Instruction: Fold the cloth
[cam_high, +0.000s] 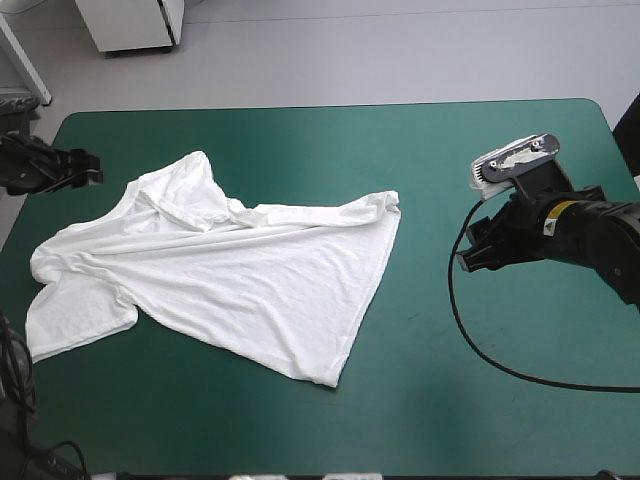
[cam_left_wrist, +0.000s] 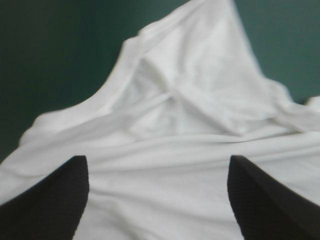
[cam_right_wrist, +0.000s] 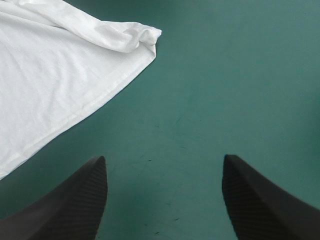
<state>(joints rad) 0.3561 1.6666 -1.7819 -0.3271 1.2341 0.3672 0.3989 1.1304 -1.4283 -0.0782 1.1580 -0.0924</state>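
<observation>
The white T-shirt lies partly spread on the left half of the table, with its upper part rumpled into folds and a hem corner pointing to the right. My left gripper hovers at the table's left edge, open. In the left wrist view the left gripper has the bunched T-shirt ahead of and under its fingers. My right gripper is open, to the right of the shirt and apart from it. In the right wrist view the right gripper is over the cover, with the T-shirt's hem corner ahead.
A strip of teal-green cover shows between the shirt's right hem and the right gripper. The shirt's left sleeve reaches close to the table's left edge. The table's front edge is some way from the shirt's lowest point.
</observation>
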